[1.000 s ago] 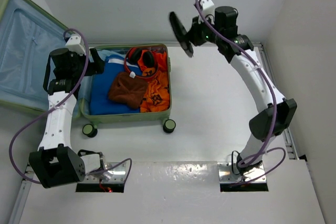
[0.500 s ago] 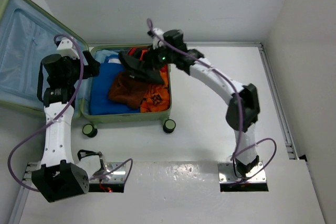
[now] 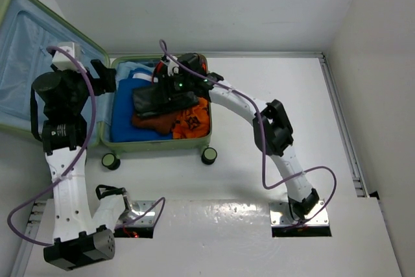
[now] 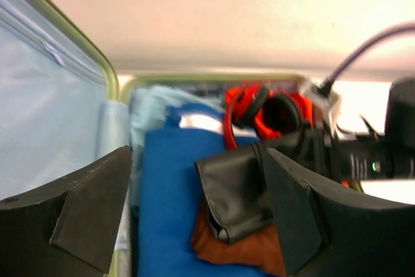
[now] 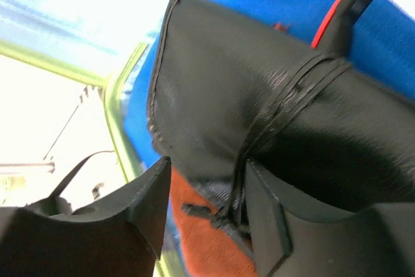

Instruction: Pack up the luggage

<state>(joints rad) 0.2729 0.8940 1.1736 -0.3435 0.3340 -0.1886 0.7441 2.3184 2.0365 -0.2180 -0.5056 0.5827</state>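
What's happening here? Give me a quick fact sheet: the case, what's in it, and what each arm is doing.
Suitcase: pale green, open, lid swung out to the left
Inside: blue garment, brown cloth, orange garment, red headphones
Right arm: reaching into the case, jaws open over a black pouch lying on the clothes
Left arm: jaws open and empty, by the hinge side

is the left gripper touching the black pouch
Apart. The top view shows the left gripper open at the hinge side of the suitcase, with blue cloth bare between it and the black pouch.
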